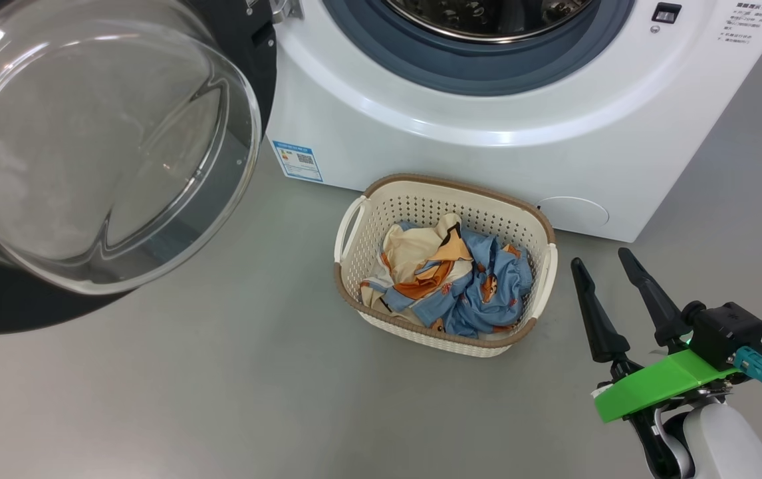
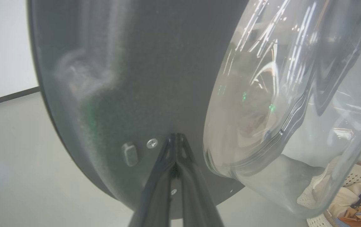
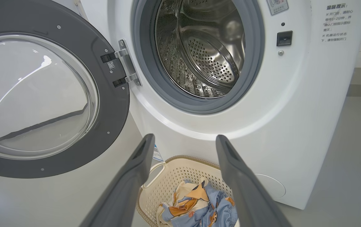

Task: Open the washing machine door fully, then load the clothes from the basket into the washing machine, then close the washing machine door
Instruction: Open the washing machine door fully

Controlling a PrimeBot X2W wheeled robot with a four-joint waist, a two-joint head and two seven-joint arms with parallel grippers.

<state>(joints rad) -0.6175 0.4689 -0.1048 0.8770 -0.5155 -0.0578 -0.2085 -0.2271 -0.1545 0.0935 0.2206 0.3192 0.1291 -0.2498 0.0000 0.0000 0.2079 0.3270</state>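
Washing machine door (image 1: 88, 146) hangs wide open on the washing machine's (image 1: 487, 153) left side. The basket (image 1: 447, 189) sits on the floor (image 1: 221, 399) right in front of it, clothes (image 1: 451, 279) bunched inside. Left gripper (image 2: 175, 138) is pinched together, tips at the door's dark rim. Right gripper (image 1: 600, 258) is spread apart and empty, just beside the basket.

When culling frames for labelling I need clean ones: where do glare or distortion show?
Head view: the door glass warps what's behind; soft glare on the washer. Left wrist view: bright streaks across the glass, haze on its dark rim. Right wrist view: wide-angle bend at the edges; drum sharp.
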